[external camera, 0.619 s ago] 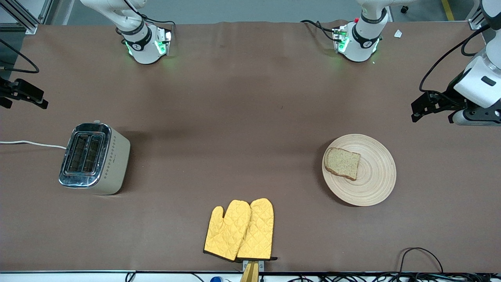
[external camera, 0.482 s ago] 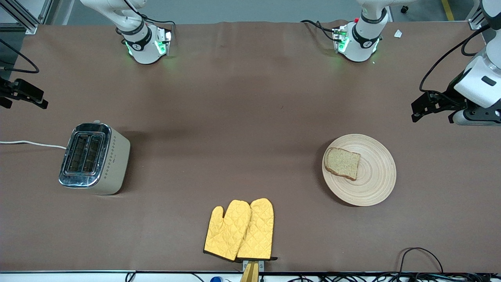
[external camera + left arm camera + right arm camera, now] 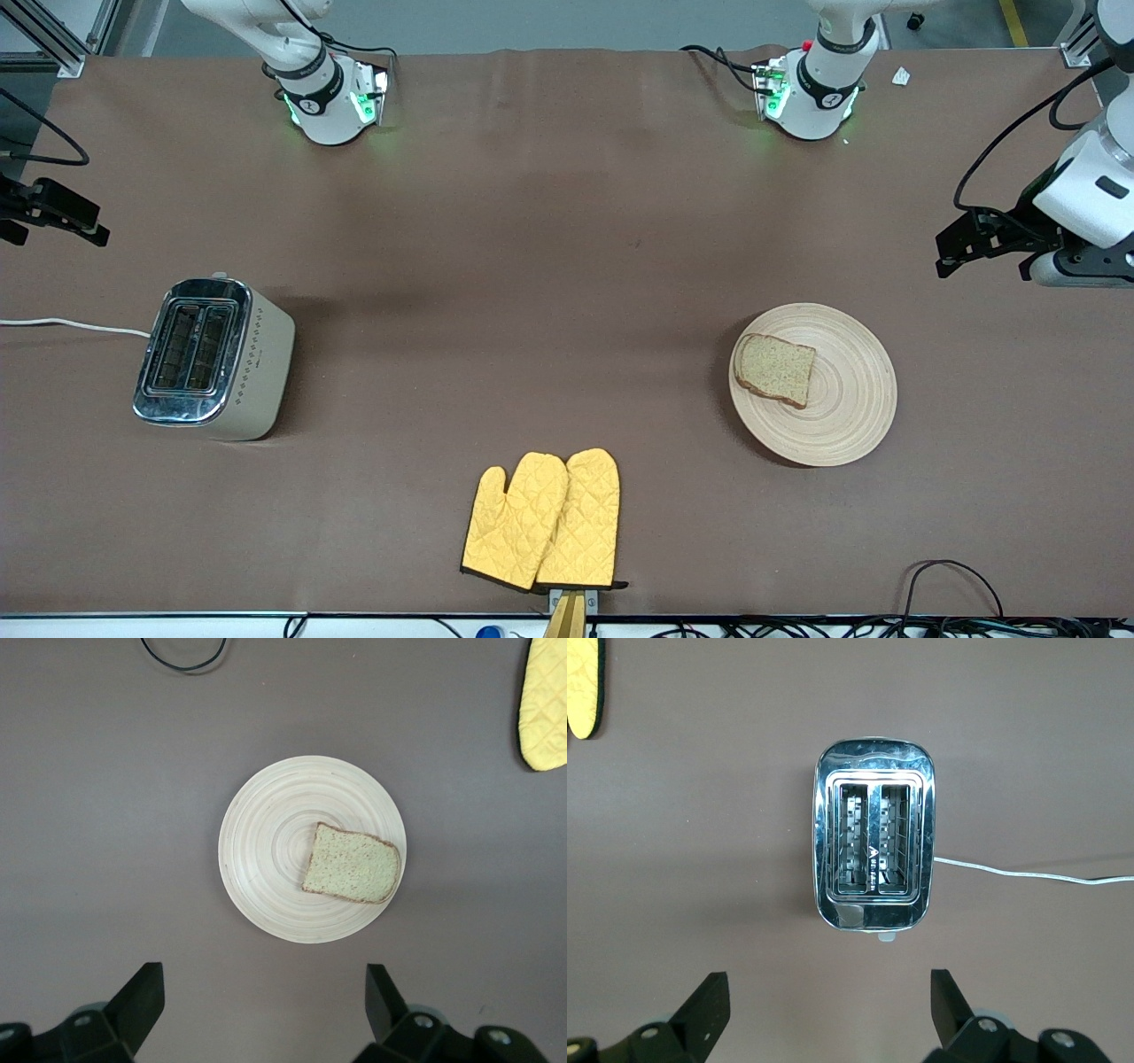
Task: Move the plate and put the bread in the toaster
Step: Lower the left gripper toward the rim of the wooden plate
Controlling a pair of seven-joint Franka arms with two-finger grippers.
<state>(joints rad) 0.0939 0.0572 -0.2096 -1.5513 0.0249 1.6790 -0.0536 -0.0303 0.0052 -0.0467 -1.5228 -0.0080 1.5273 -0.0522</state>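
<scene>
Two robot arms are at the brown table [image 3: 549, 221], and no step of the job looks done yet. Going from the right arm's end of the table to the left arm's end, first comes the right gripper [image 3: 53, 213]. It hangs in the air near the edge of the table, close to the toaster [image 3: 213, 357], and it holds nothing. In the right wrist view its two fingers [image 3: 709, 1005] are wide apart, with the toaster between them far below.

One toaster stands at that end. It has two slots on top, and both slots are empty. One white cord [image 3: 71, 326] runs from it toward the table edge.

Next, in the middle and nearest to the front camera, lie two yellow oven mitts [image 3: 545, 523], side by side and touching.

Then comes one round wooden plate [image 3: 842, 425], toward the left arm's end. One slice of bread [image 3: 776, 369] lies flat on it, on the part of the plate closest to the toaster. Plate and toaster are well apart.

Last is the left gripper [image 3: 961, 244], up in the air over the table close to the plate. Its jaws are wide apart and empty too.

So I think all the work is left: the plate must be moved, and the bread must be picked up and dropped in a slot.
</scene>
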